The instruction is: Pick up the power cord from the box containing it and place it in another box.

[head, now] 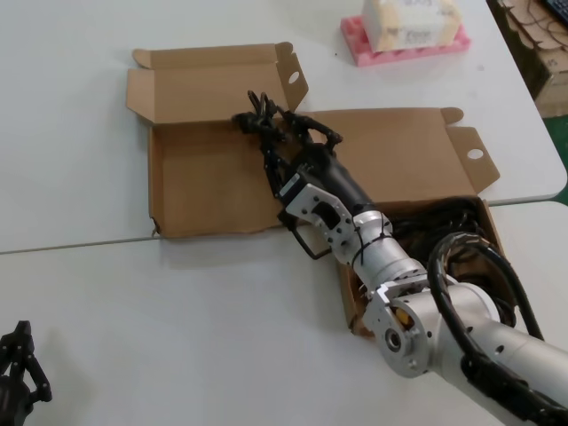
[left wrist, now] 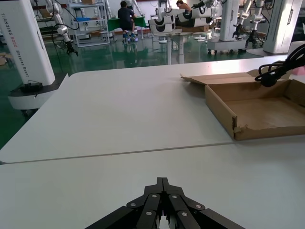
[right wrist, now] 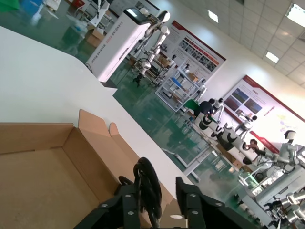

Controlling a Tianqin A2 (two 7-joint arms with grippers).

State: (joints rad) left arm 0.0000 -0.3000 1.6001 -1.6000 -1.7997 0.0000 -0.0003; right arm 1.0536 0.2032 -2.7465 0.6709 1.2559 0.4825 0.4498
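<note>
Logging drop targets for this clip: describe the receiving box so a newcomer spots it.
On the white table, two open brown boxes sit side by side. The receiving box is the left one, under the right gripper holding the power cord; its front edge is wavy.

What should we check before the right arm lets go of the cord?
1. Power cord held by right end effector: ok.
2. End effector over the destination box, near its back wall: ok.
3. Cord lowered to the box floor: not yet.
4. Trailing cord clear of the source box: ok, only other cables remain inside.
5. Left end effector parked above the near table, away from both boxes: ok.
</note>
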